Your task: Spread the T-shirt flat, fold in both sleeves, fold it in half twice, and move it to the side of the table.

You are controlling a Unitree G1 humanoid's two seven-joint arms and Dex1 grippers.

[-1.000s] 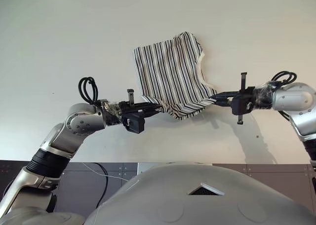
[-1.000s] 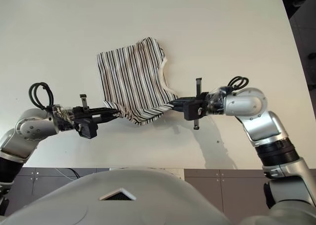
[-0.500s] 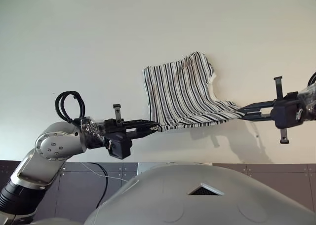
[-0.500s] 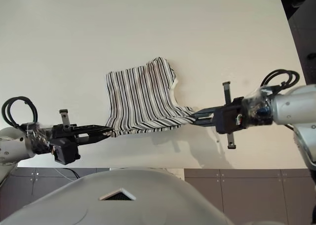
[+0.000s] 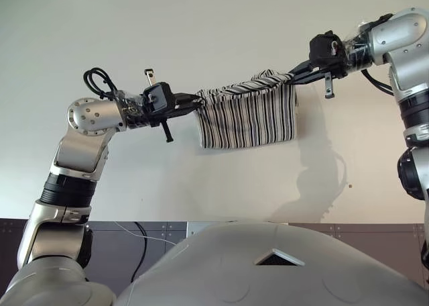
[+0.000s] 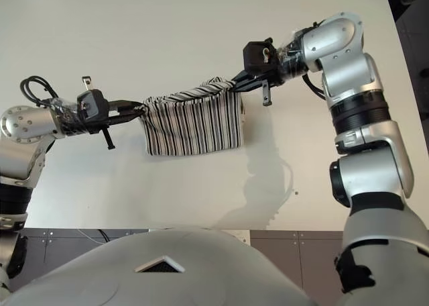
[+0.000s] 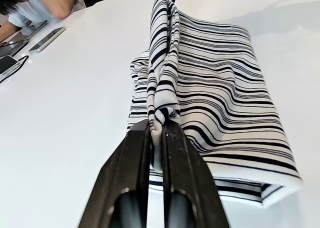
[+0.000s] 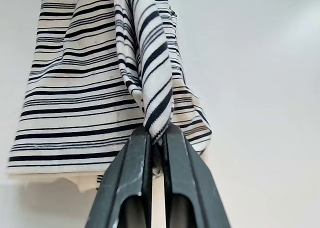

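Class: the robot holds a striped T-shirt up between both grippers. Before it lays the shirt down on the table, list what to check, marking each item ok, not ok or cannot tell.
1. Left gripper shut on the T-shirt: ok.
2. Right gripper shut on the T-shirt: ok.
3. Fabric spread flat between the two grippers: not ok, it is bunched at both grips.
4. Lower hem lifted off the table: cannot tell.
5. Phone near the table's edge lies apart from the T-shirt: ok.
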